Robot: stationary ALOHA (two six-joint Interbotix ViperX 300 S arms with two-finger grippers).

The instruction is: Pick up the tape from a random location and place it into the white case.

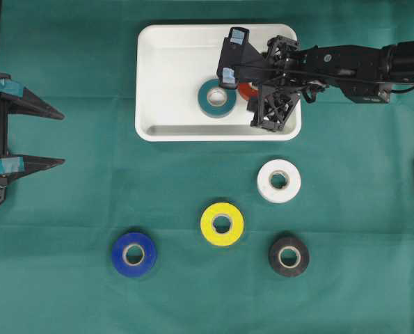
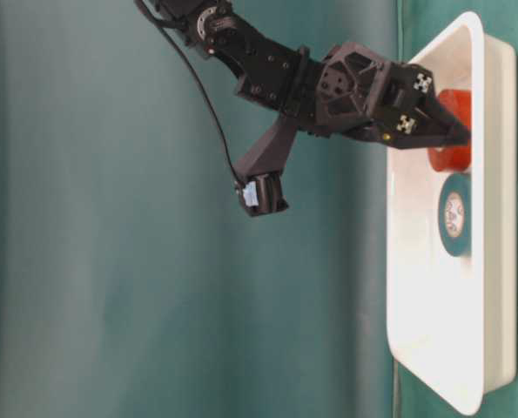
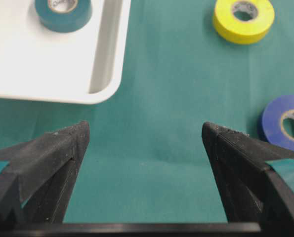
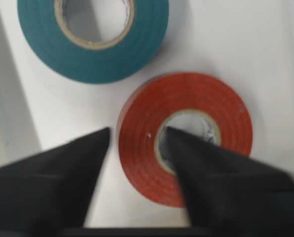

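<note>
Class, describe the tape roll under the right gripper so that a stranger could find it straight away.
Find the white case at the top of the green cloth. Two rolls lie inside; beside the teal roll, it is the red roll, with one right gripper finger in its core.

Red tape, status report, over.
Red tape flat in the white case beside the teal tape. Right gripper jaws parted, straddling its wall. Left gripper open, clear. Nothing in the way.

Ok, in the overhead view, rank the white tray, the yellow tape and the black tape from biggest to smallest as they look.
1. White tray, by far the largest.
2. Yellow tape.
3. Black tape, only slightly smaller-looking than the yellow; too close to be sure.
</note>
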